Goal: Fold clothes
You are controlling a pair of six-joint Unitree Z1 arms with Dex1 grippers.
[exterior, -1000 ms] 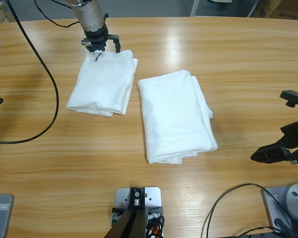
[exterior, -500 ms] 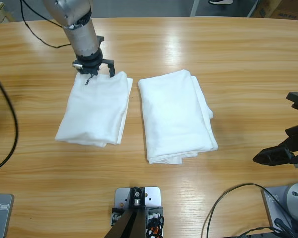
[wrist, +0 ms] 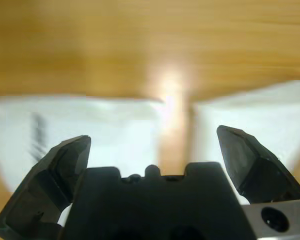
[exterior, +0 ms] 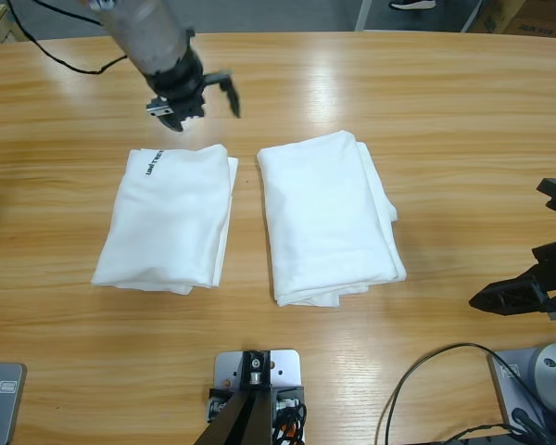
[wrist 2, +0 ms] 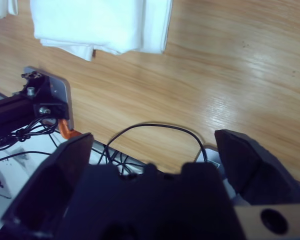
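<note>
Two folded shirts, one point(exterior: 167, 219) left and one point(exterior: 329, 215) right, lie side by side mid-table point(exterior: 463, 130). Our left gripper point(exterior: 200, 100) hovers spread and empty near the far edge; our right gripper point(exterior: 528, 287) waits spread by the right edge. We should lift clear without snagging cloth.

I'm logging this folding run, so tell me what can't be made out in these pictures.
- Lettering on the left folded shirt: too small to read in the high view, smeared by blur in the left wrist view.
- Right folded shirt: any mark is hidden inside the folds.
- Right gripper: its arm is cut off by the high view's right edge.
- Left gripper: motion-blurred in the high view.
</note>
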